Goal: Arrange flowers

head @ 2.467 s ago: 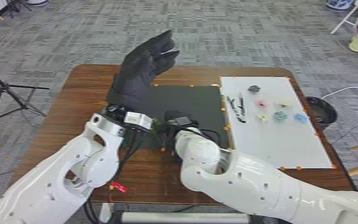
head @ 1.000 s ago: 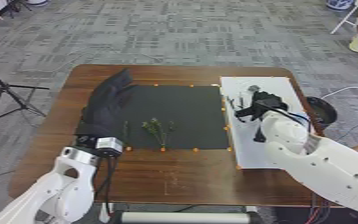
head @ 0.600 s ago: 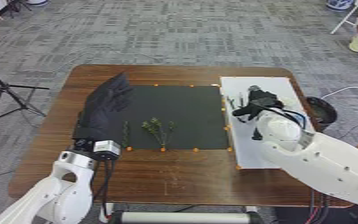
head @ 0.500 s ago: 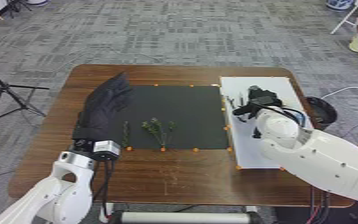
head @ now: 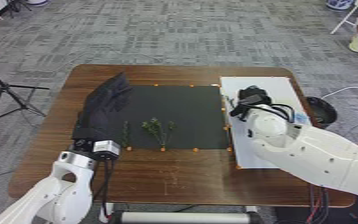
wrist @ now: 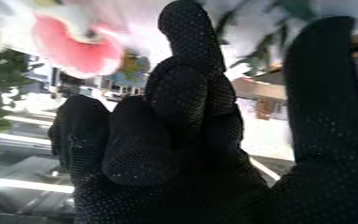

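Shifted toward two o'clock, the right hand [head: 252, 96] is held nearly closed, thumb apart, over the white board [head: 249, 160], presumably so stems can be pinched.

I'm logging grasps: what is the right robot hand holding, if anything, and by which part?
Nothing that I can see: the right robot hand has its thumb apart from its fingers.

Grey patterned carpet [head: 184, 40] surrounds the brown wooden table [head: 193, 187]; a thin black tripod [head: 5, 87] stands left, a rounded blue-and-white object [head: 340, 4] far right.
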You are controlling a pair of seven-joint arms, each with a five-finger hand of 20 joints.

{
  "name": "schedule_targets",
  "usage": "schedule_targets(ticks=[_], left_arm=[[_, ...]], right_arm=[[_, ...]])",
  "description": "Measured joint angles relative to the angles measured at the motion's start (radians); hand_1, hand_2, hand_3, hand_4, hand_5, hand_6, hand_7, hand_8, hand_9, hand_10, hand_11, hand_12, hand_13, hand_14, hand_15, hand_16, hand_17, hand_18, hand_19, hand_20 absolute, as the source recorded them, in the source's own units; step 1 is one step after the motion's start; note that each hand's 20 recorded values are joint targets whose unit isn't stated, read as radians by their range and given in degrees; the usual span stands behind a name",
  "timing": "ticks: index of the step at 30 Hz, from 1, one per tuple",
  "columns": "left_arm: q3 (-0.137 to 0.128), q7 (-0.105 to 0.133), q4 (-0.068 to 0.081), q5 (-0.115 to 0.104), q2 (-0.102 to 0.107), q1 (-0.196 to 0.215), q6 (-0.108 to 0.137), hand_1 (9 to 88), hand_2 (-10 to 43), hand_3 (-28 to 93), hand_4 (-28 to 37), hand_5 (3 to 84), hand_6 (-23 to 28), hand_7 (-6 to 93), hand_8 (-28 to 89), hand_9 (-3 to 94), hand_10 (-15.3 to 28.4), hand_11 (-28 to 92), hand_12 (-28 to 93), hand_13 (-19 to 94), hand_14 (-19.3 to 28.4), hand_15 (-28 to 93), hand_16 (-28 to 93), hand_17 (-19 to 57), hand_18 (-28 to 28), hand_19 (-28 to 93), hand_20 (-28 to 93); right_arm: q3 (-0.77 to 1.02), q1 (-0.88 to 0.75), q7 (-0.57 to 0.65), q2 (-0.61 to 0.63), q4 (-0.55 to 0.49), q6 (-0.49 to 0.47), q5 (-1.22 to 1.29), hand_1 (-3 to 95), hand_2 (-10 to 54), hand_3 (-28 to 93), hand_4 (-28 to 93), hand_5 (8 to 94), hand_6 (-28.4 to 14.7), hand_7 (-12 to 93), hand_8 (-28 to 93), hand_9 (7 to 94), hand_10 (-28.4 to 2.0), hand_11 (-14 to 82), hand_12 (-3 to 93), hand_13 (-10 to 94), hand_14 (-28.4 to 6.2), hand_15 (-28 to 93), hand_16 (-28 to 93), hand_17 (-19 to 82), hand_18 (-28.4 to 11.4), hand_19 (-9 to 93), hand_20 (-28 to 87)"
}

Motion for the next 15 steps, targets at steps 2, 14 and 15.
schedule_targets(ticks=[2,14,15], left_arm=[[0.000,0.000,0.000,0.000,0.000,0.000,0.000,27.6,-0.6,66,-24.2,32.2,3.2,15.9,-7,24.0,11.8,20,19,20,13.9,27,6,-9.6,19.9,38,12],[-0.014,0.000,-0.001,-0.003,-0.003,0.015,0.000,27.5,-0.5,66,-24.2,32.4,3.2,15.8,-7,24.1,11.9,20,19,20,14.2,27,6,-9.6,19.9,38,12],[-0.014,0.000,-0.001,-0.003,-0.003,0.016,0.000,27.5,-0.4,66,-24.2,32.3,3.1,15.8,-7,24.1,11.9,20,19,20,14.1,27,6,-9.6,19.9,38,12]], right_arm=[[-0.009,0.003,0.000,-0.007,-0.003,0.000,-0.008,43.2,-9.5,65,-28,76.8,1.2,39,12,83.7,-7.5,54.9,39.6,79,-5.5,82,39,51,-19.2,93,68],[0.049,-0.066,-0.027,-0.009,-0.064,0.063,0.057,43.5,-9.5,82,-16,74.6,1.3,46,25,84.1,-7.1,58.8,46.2,81,-5.3,84,39,53,-19.4,93,70],[0.065,-0.078,-0.032,-0.005,-0.073,0.066,0.069,42.9,-9.5,82,-15,74.1,1.1,48,25,84.0,-7.3,59.8,45.8,81,-5.3,84,39,53,-19.4,93,71]])
